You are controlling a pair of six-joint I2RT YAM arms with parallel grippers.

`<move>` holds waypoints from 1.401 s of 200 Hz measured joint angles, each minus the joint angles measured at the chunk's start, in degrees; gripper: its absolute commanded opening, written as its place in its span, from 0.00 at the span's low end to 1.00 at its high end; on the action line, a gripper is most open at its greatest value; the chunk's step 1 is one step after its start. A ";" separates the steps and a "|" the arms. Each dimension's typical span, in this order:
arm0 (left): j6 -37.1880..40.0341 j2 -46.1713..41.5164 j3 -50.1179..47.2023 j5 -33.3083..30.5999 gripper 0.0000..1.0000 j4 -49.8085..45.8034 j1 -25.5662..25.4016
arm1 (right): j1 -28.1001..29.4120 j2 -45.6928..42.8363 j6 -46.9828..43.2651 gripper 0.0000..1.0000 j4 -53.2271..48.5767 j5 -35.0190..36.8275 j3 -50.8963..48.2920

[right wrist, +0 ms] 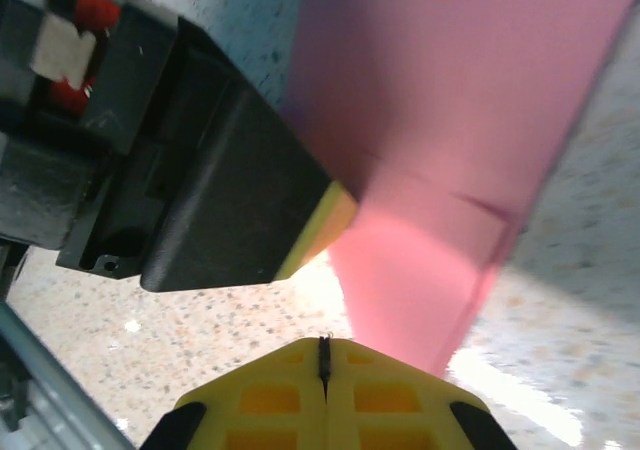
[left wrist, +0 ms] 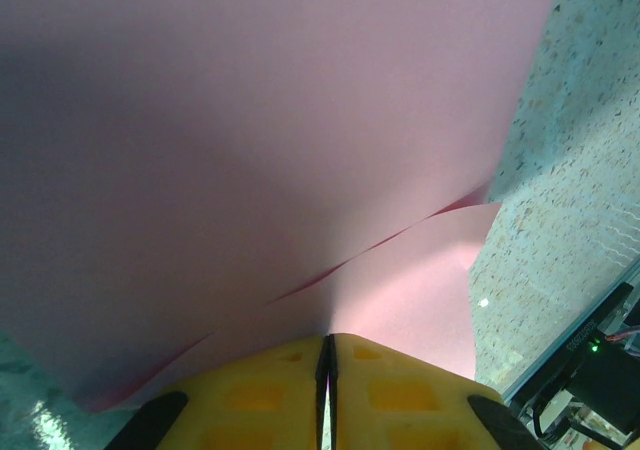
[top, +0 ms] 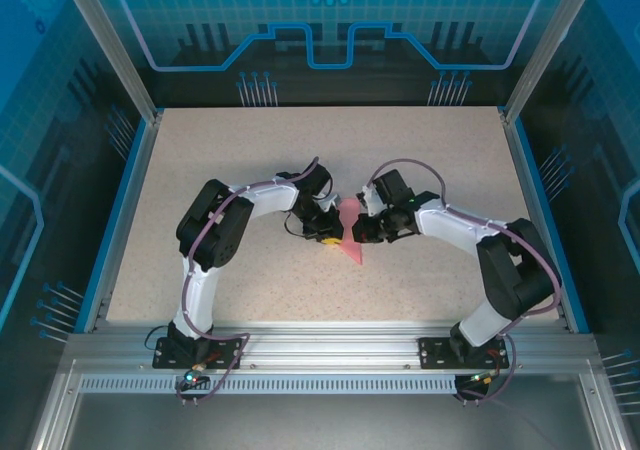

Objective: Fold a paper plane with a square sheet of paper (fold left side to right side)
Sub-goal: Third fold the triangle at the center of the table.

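Observation:
The salmon-pink sheet of paper [top: 354, 251], folded to a narrow shape with its point toward the near edge, lies at the table's middle between both grippers. My left gripper [top: 330, 236] sits at its left edge. In the left wrist view the yellow jaws [left wrist: 330, 342] are shut with the paper [left wrist: 300, 120] running into the slit between them and rising up ahead, a crease line crossing it. My right gripper [top: 362, 232] is at the paper's right side. Its jaws [right wrist: 323, 342] are shut on nothing, the paper [right wrist: 450, 120] just beyond its tips, with the left gripper's finger [right wrist: 230, 190] against the paper's edge.
The speckled table [top: 250, 160] has blue rails at left [top: 120, 210] and right [top: 535, 200] and an aluminium frame [top: 330, 345] along the near edge where both arm bases are bolted. Open tabletop lies behind and beside the arms.

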 measured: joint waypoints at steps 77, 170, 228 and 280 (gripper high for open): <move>-0.52 0.00 0.00 0.00 0.12 0.02 0.00 | 3.08 9.07 5.03 0.00 0.39 -1.55 2.10; -0.50 0.09 0.02 0.00 0.12 -0.02 0.00 | 3.08 10.21 6.34 0.00 -0.85 0.24 2.34; -0.50 0.28 0.52 -0.13 0.12 -0.70 0.00 | 2.97 10.21 6.36 0.00 -2.21 1.11 2.43; -0.50 0.48 0.87 -0.17 0.12 -1.11 0.00 | 1.84 8.61 6.19 0.00 -3.02 1.07 0.46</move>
